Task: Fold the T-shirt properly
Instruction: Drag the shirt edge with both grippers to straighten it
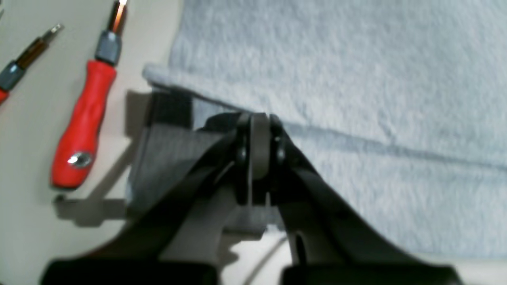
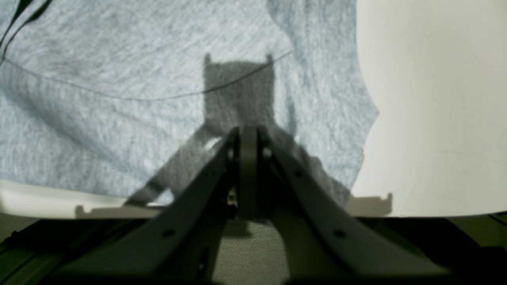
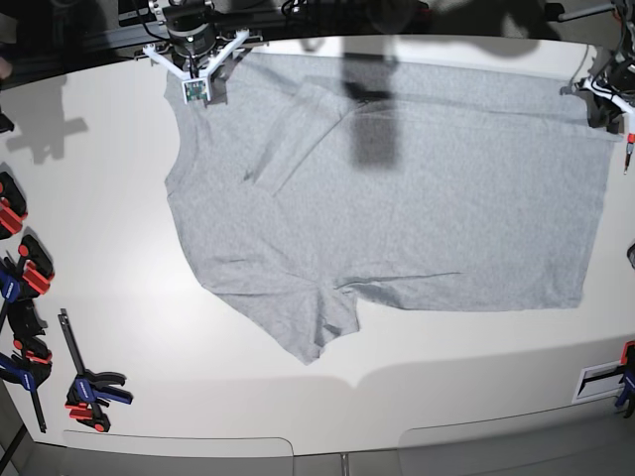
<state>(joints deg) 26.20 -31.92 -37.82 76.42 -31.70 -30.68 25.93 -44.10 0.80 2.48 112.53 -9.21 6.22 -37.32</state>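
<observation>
In the left wrist view, the left gripper (image 1: 259, 148) has its two jaws pressed together, with nothing between them. It is at the edge of the T-shirt (image 1: 356, 99), where a hem or fold line runs across the light grey cloth. The tips are over the cloth border, but I cannot tell if they touch it. To the left of the cloth, on the pale table (image 1: 31, 118), lies a screwdriver with a red handle (image 1: 83, 126), and a part of a second screwdriver (image 1: 23, 59) is near the picture's left edge.

In the right wrist view, the right gripper (image 2: 247, 146) is also closed tight, and it holds nothing. It hangs over the T-shirt (image 2: 119, 118), near the cloth's edge; its shadow falls on the grey fabric. A thin seam curves across the cloth. The bare table (image 2: 435, 99) is on the right side of this picture.

In the base view, the T-shirt (image 3: 417, 208) lies spread on the white table (image 3: 119, 248), mostly flat, with some wrinkles and one sleeve folded over near the top. The right gripper (image 3: 195, 71) is at the upper left corner of the shirt. The left gripper (image 3: 603, 94) is at the upper right corner, partly cut by the picture edge. Several clamps (image 3: 89, 389) with red and blue parts lie along the table's left side, well apart from the shirt
</observation>
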